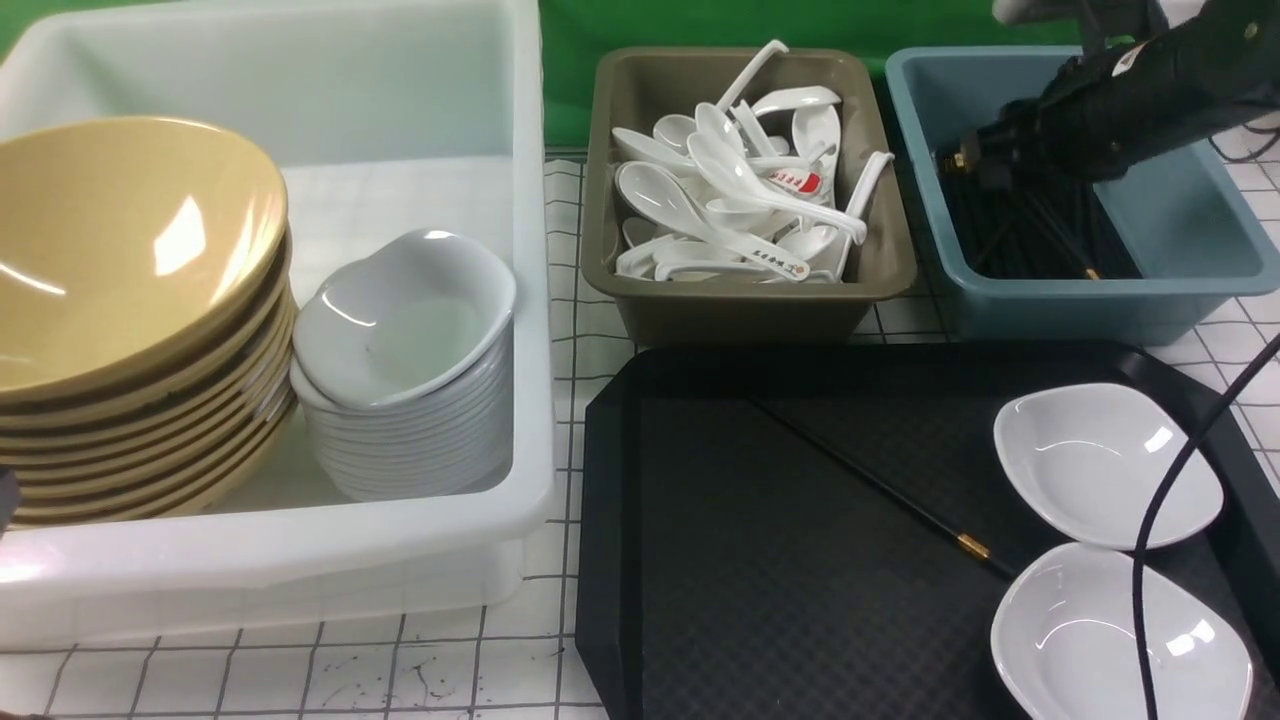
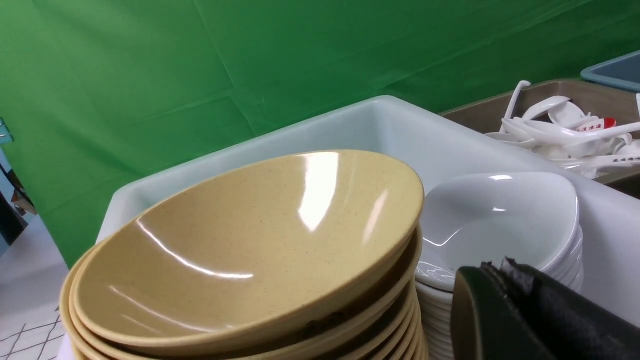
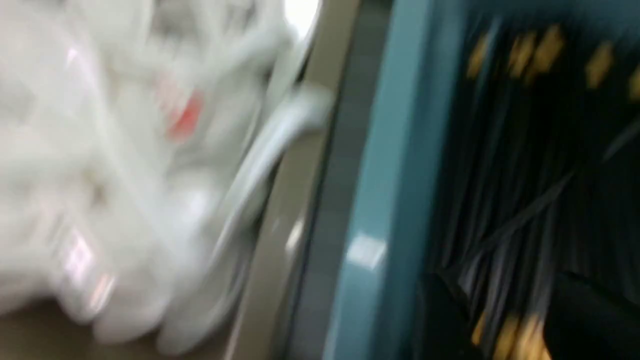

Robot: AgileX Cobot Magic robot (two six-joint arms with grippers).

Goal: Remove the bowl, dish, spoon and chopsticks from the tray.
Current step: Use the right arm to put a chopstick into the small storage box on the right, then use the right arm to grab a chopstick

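Chopstick point(image 1: 870, 480) on tray point(image 1: 760, 600), right arm point(image 1: 1130, 95) angled over blue tub point(image 1: 1100, 310), right pincer point(image 1: 975, 160) seemingly apart, left pincer point(image 2: 495, 280) together.

The table point(image 1: 300, 670) was white, ruled with thin black lines into a grid of squares, and a few dark specks marked its near edge. Four things stood directly on it. A large white tub point(image 1: 300, 560) filled the left side. At the far middle sat an olive tub point(image 1: 740, 315), and just to its right a blue tub point(image 1: 1080, 320), with a narrow strip of grid showing between them. The black tray point(image 1: 800, 600) lay flat nearer the robot, in front of those two tubs, its far rim close to their near walls. A band of bare table separated the tray from the white tub.
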